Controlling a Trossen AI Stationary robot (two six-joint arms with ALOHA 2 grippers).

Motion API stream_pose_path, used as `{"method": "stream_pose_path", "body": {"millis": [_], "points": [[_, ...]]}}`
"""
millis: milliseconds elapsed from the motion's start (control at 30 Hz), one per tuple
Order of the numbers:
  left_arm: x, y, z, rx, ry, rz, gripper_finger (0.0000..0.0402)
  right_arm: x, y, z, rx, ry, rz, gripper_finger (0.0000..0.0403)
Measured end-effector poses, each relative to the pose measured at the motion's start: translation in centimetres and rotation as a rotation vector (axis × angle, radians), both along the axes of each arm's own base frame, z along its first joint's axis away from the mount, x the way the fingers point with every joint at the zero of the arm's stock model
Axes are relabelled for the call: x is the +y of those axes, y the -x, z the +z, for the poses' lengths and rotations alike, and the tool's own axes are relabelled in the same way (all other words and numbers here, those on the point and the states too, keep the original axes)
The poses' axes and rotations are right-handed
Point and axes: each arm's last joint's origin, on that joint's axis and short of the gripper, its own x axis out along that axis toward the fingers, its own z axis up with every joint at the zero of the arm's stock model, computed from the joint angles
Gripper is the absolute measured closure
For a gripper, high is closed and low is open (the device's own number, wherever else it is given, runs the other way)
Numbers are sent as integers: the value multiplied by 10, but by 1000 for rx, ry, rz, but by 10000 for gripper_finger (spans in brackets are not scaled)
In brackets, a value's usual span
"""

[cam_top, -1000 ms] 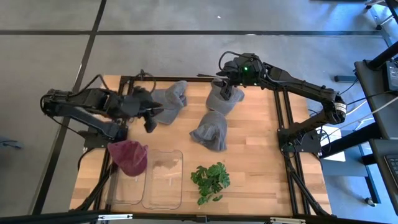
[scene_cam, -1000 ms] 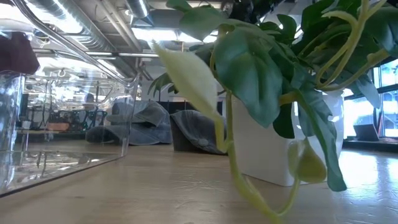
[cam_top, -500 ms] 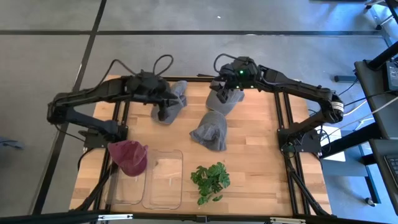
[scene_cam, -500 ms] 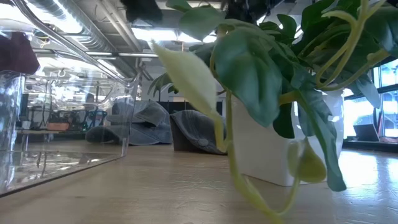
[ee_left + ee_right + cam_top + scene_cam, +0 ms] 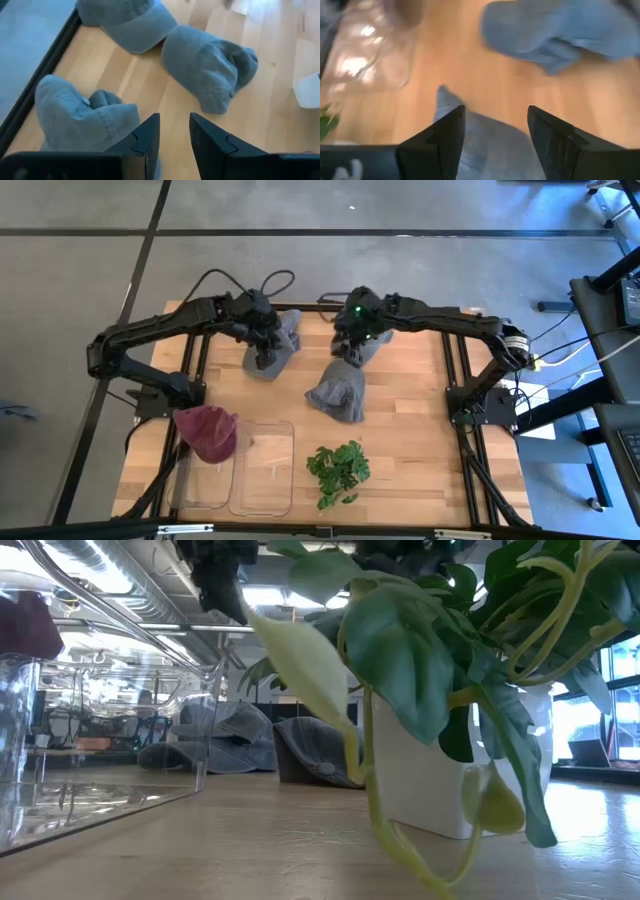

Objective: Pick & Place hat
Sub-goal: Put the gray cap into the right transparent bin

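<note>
While both grippers hover, left gripper (image 5: 262, 340) narrowly parted over the left grey hat (image 5: 272, 346), right gripper (image 5: 352, 340) spread over the middle hat, we should descend squarely onto the crown.

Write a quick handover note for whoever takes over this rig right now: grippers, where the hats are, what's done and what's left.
Left gripper: open, empty, above the grey hat at the table's back left.
Right gripper: open, empty, above the grey hat at mid-table.
Third grey hat lies at the back middle.
Maroon hat sits on the clear bins at front left.
Done: possibly the maroon one.
Left: grasp and place the three grey hats.
</note>
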Motion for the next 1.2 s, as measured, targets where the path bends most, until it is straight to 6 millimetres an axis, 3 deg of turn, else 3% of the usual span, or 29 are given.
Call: {"method": "stream_pose_path", "body": {"millis": [367, 1033, 1200], "points": [[-1, 1, -1, 4, 59, 62, 302, 25, -48, -79, 75, -30, 289, 189], [-17, -2, -3, 28, 82, 17, 302, 31, -65, -124, 96, -113, 376, 190], [-20, -1, -4, 51, 94, 15, 300, 30, -66, -133, 137, -118, 342, 231]]}}
